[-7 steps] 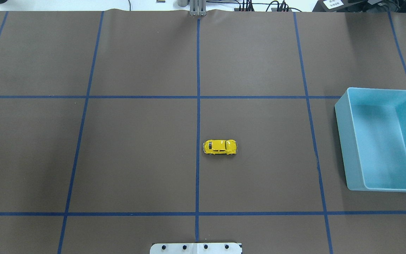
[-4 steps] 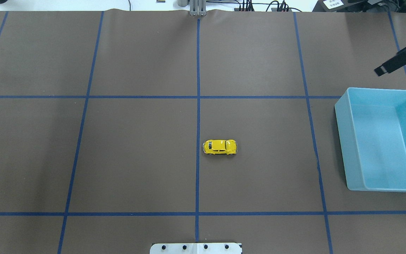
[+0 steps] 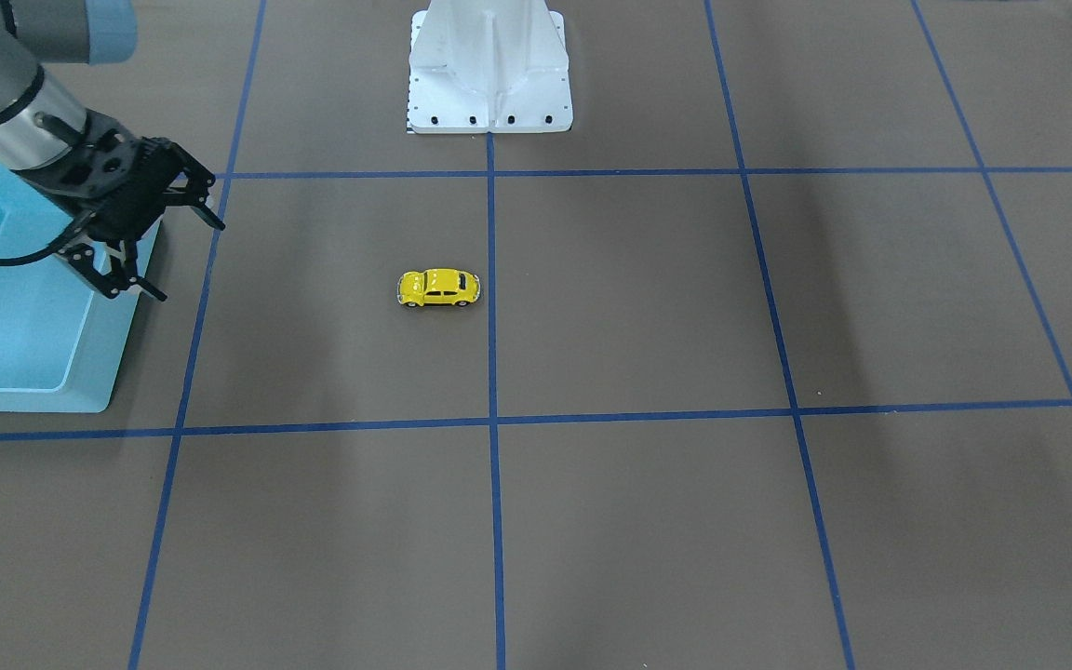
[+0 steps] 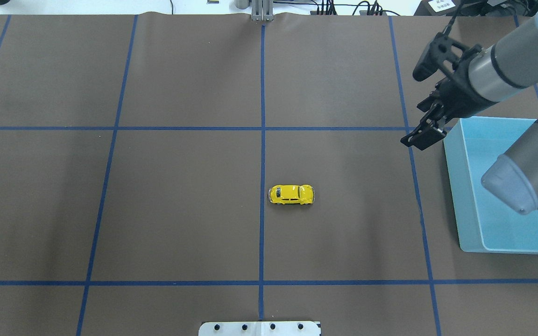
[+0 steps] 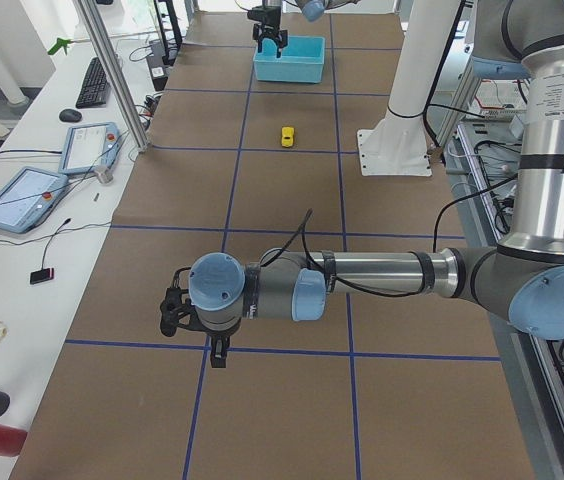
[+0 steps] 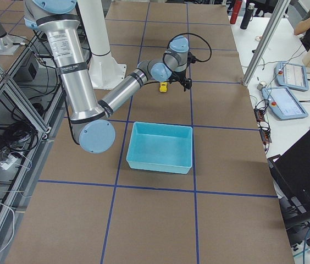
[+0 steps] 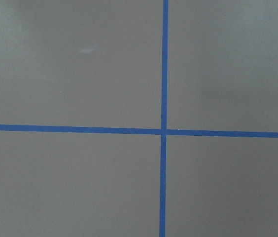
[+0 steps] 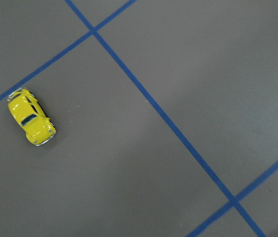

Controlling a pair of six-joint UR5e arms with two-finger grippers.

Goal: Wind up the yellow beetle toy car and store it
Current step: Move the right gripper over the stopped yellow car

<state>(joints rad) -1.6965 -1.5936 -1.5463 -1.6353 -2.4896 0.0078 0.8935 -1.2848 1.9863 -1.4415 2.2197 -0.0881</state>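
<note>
The yellow beetle toy car [image 4: 291, 194] stands on its wheels on the brown mat, just right of the centre tape line; it also shows in the front view [image 3: 438, 288] and as a small shape in the right wrist view [image 8: 31, 123]. My right gripper [image 4: 414, 109] hangs open and empty above the mat beside the light-blue bin's [image 4: 453, 154] far left corner, well to the right of the car. From the front, the right gripper [image 3: 184, 259] has its fingers spread wide. My left gripper [image 5: 194, 335] hovers over bare mat far from the car; I cannot tell whether it is open or shut.
The bin [image 3: 117, 344] holds nothing that I can see. The robot's white base [image 3: 489, 84] stands at the table's near edge. Blue tape lines cross the mat. Tablets, a keyboard and a person's arm lie beyond the far edge [image 5: 32, 195].
My right arm has swung in from the right edge, over the bin's far corner and toward the middle. The car and the bin have not moved.
</note>
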